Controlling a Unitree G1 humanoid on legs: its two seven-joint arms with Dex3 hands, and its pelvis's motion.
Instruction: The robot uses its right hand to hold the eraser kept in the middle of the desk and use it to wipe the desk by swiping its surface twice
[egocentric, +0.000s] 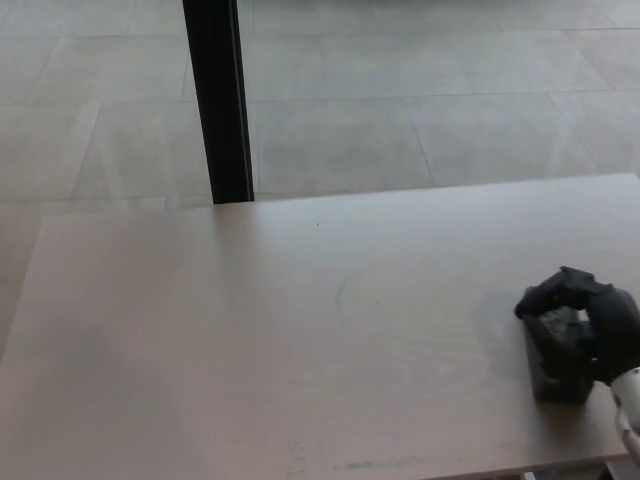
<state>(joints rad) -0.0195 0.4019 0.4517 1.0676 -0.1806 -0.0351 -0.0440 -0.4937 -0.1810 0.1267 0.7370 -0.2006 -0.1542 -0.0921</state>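
Pale wood-grain desk (250, 350), black hand (585, 325), dark grey eraser (558, 378).

Eraser (556, 372) under right hand (585, 330), desk's (250, 340) right.

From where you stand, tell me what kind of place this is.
Probably an indoor lab or office space: a pale wood-grain desk stands on a floor of large grey tiles, with a black post behind it. The right hand holds an eraser on the desk.
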